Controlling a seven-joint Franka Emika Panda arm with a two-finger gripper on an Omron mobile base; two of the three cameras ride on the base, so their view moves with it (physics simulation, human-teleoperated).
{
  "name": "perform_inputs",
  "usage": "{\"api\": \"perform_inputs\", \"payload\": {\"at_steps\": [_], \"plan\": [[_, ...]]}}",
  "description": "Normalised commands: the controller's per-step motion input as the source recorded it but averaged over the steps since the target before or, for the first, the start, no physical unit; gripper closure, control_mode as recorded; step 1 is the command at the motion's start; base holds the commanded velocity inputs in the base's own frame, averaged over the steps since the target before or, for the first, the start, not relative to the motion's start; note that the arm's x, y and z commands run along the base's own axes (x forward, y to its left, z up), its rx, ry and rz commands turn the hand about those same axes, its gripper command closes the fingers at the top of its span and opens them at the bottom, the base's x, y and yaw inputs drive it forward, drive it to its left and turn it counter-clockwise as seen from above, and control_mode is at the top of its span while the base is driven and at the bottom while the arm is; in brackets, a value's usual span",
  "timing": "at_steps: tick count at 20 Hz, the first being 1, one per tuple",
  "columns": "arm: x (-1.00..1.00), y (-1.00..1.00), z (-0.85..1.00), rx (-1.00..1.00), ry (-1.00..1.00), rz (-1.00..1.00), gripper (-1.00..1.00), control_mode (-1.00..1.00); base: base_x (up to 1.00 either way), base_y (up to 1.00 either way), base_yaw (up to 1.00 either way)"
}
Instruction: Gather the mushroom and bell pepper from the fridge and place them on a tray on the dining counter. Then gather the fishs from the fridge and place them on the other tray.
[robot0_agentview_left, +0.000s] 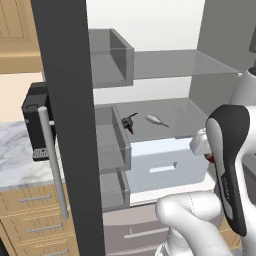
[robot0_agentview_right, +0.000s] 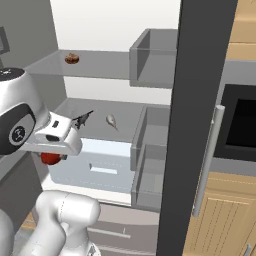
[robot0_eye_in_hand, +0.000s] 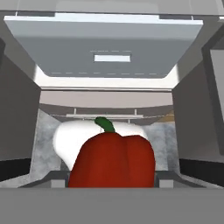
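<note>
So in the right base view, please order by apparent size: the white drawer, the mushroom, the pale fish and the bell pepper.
Largest to smallest, as they look:
1. white drawer
2. bell pepper, partly hidden behind the gripper, so only roughly placed
3. pale fish and mushroom: they look about alike, both small and far back, so I do not rank them.
</note>
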Motion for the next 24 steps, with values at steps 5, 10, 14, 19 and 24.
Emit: {"api": "perform_inputs", "payload": {"at_steps": [5, 10, 14, 19, 24], "plan": [[0.0, 0.0, 0.0, 0.0, 0.0, 0.0, 1.0, 1.0, -0.78, 0.0, 0.0], [0.0, 0.0, 0.0, 0.0, 0.0, 0.0, 1.0, 1.0, -0.76, 0.04, -0.12], [0.0, 0.0, 0.0, 0.0, 0.0, 0.0, 1.0, 1.0, -0.46, 0.03, -0.34], [0.0, 0.0, 0.0, 0.0, 0.0, 0.0, 1.0, 1.0, -0.63, 0.0, -0.48], [0.0, 0.0, 0.0, 0.0, 0.0, 0.0, 1.0, 1.0, -0.54, 0.0, -0.6]]}}
